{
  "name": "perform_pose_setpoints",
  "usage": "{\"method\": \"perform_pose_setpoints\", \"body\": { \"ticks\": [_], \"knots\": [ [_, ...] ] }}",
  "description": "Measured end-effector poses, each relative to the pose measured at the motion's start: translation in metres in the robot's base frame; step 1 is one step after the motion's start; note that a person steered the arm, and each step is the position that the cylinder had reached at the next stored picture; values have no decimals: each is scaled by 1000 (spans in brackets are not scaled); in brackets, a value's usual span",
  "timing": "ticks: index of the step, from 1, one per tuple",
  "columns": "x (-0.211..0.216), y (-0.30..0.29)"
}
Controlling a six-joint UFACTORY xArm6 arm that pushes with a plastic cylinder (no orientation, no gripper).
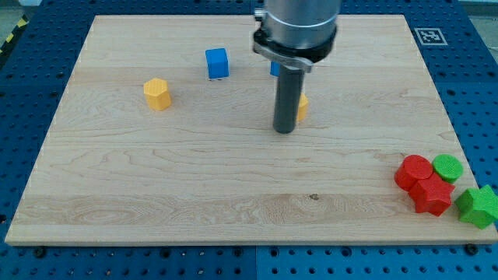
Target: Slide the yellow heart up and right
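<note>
My tip [285, 130] rests on the wooden board [194, 194] near the middle, slightly toward the view's top. A yellow block [303, 107], mostly hidden behind the rod, sits just right of and above the tip, touching or nearly touching it; its shape cannot be made out. A yellow hexagon block [157, 94] lies far to the left. A blue cube [217, 63] lies up and left of the tip. Another blue block [275, 68] is mostly hidden behind the arm.
At the board's lower right edge sit a red cylinder [412, 171], a red block [432, 194], a green cylinder [447, 167] and a green star-like block [478, 206]. A marker tag [429, 36] is off the top right corner.
</note>
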State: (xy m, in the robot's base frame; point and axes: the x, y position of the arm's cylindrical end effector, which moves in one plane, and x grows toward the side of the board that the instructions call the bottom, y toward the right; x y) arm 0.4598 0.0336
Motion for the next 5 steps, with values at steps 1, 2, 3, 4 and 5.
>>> {"method": "perform_pose_setpoints", "body": {
  "ticks": [1, 2, 3, 4, 5],
  "knots": [
    [-19, -10],
    [-19, 0],
    [-24, 23],
    [-29, 37],
    [-35, 37]
  ]
}}
